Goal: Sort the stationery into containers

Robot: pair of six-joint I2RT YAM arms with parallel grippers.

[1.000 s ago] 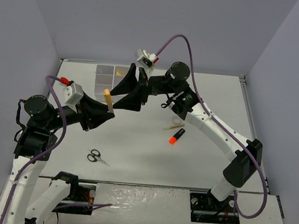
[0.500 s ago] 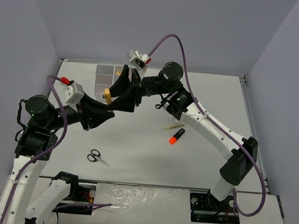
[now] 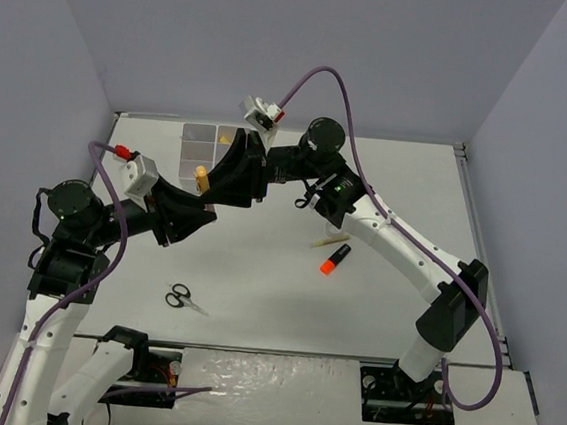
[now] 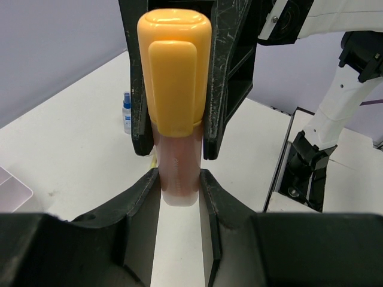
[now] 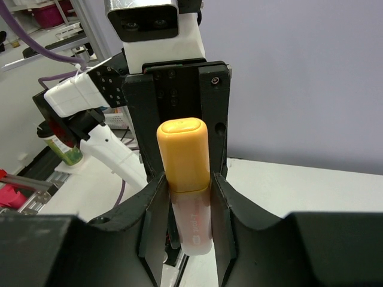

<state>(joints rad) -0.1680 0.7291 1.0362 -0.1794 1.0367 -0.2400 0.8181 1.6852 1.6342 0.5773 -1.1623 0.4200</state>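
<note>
A marker with a yellow cap and a brownish body (image 3: 201, 174) stands upright above the table, in front of the white compartment block (image 3: 198, 136). My left gripper (image 3: 201, 197) is shut on its lower body, as the left wrist view (image 4: 179, 176) shows. My right gripper (image 3: 215, 171) faces it from the other side. Its fingers press the marker (image 5: 184, 155) where cap meets body, as the right wrist view (image 5: 188, 179) shows. The marker's cap (image 4: 175, 72) rises in front of the right fingers. Both grippers hold the same marker.
Black-handled scissors (image 3: 183, 297) lie near the front left. An orange marker (image 3: 334, 258) and a thin yellow pen (image 3: 328, 240) lie at mid table. A small blue-capped bottle (image 4: 127, 112) stands on the table beyond the grippers. My right gripper hides part of the compartment block.
My right gripper has moved left and closed around the marker that my left gripper holds. The left gripper has barely moved.
</note>
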